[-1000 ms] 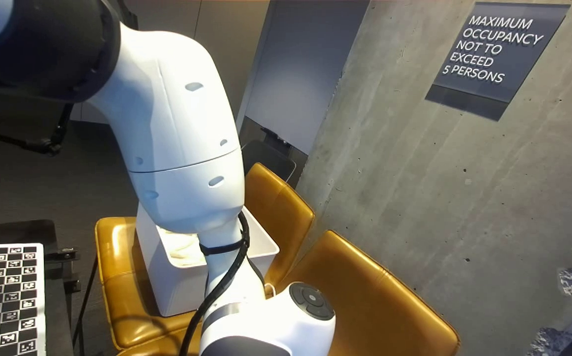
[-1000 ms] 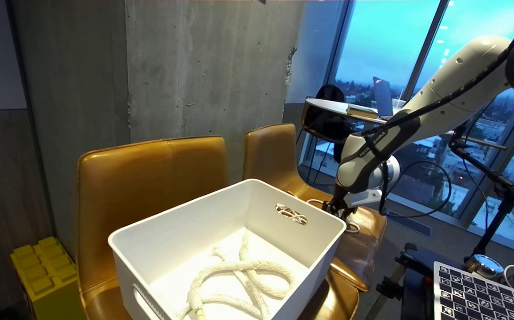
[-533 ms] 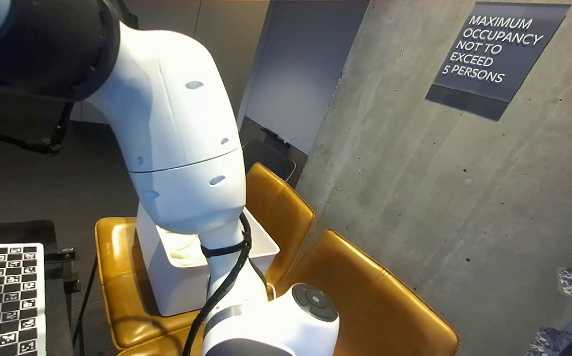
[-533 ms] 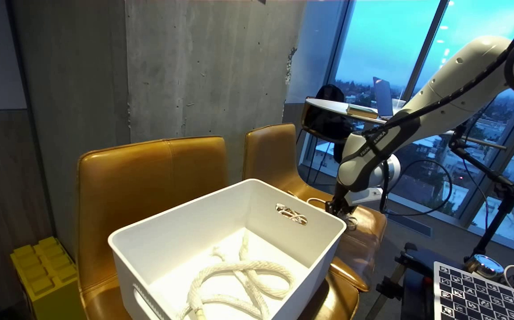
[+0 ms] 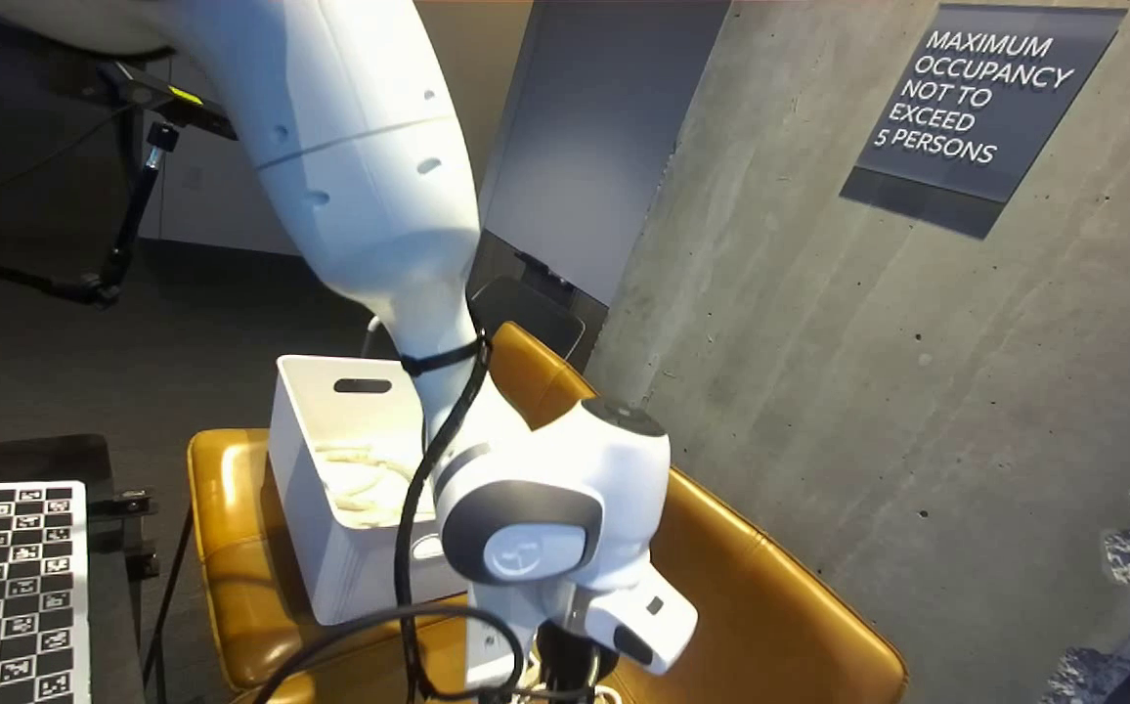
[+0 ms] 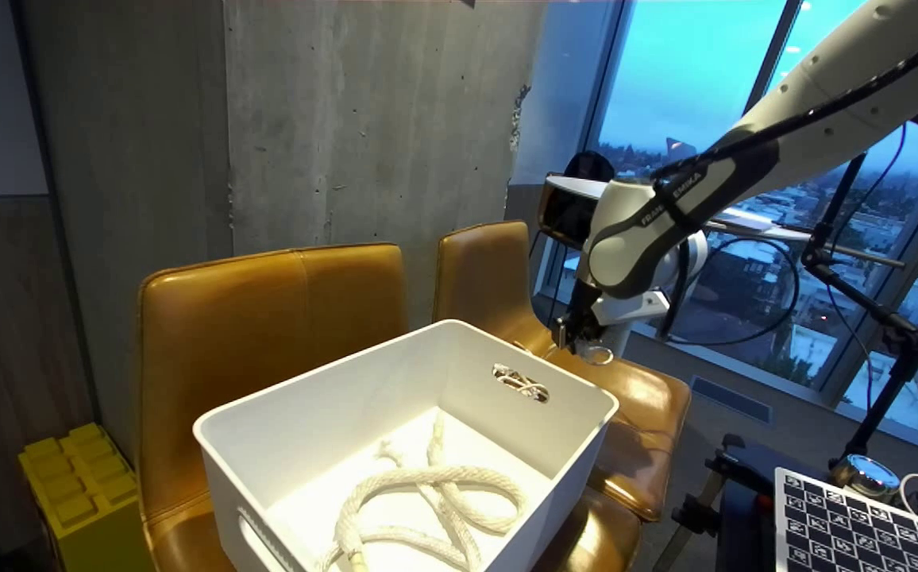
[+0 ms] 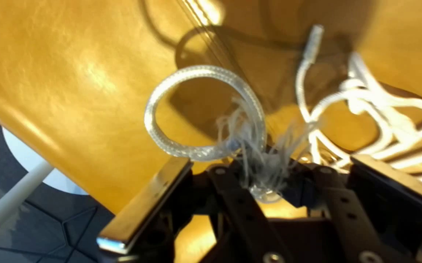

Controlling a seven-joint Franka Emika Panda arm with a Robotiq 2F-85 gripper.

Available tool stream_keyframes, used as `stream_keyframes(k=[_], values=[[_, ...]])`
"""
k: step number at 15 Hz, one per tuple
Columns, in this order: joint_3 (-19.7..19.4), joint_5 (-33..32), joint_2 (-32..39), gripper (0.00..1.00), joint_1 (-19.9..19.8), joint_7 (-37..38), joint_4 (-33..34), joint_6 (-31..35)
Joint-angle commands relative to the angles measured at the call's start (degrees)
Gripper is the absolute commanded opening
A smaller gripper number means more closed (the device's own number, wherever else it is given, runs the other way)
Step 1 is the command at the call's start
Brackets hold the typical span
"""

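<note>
In the wrist view the black two-finger gripper (image 7: pixel 267 173) appears closed on the frayed end of a silvery braided cord loop (image 7: pixel 200 72), which hangs at ten to eleven o'clock, clear of the tan leather seat (image 7: pixel 87 73). A firm, even pinch likely suits such loose fibres; the tangled white cords (image 7: pixel 359 95) at two o'clock are worth avoiding

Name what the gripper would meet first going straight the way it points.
Past the looped cord it holds, likely the tan chair seat; depth is unclear, and the white cord lies close to that line.
</note>
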Motion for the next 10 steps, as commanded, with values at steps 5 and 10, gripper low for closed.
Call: stream_keyframes(k=[5,10], values=[[2.57,-5.18,-20.45,0.03,7.84,1.55,-9.08,-4.05],[11.74,-3.55,-31.09,0.03,10.52,-1.27,-14.96,-4.90]])
